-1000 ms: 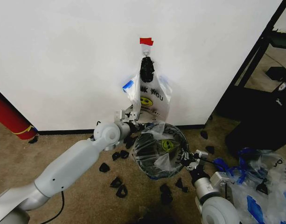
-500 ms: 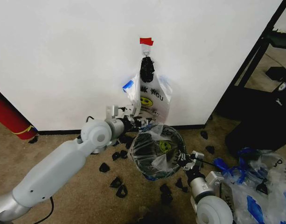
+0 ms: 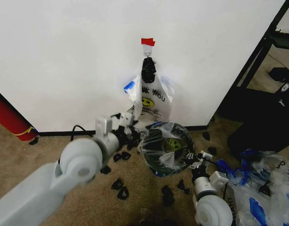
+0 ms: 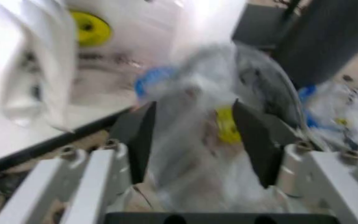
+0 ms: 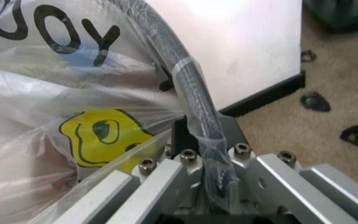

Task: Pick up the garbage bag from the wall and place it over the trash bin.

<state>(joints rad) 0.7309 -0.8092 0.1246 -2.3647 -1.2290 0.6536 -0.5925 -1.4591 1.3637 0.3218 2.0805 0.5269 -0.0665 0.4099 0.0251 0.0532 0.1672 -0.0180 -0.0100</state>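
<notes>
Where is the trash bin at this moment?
In the head view, the trash bin stands on the carpet below a garbage bag hanging on the wall, between the left pincer and the right pincer.

Wall: plain white painted wall (image 3: 64, 56), evenly lit, fills the upper part of the head view; the right wrist view shows a corner of it meeting the floor.
Baseboard: narrow black strip (image 3: 64, 133) along the wall's foot.
Floor: tan short-pile carpet (image 3: 21, 165), scattered with small black scraps (image 3: 119, 187).
Left edge: long red cylinder with a yellow band (image 3: 10, 117), leaning at the wall's foot.
Right side: black metal shelving frame (image 3: 271, 33) beside the wall's end.
Lower right corner: heap of crumpled clear plastic with blue patches (image 3: 262, 188) on the carpet.
</notes>
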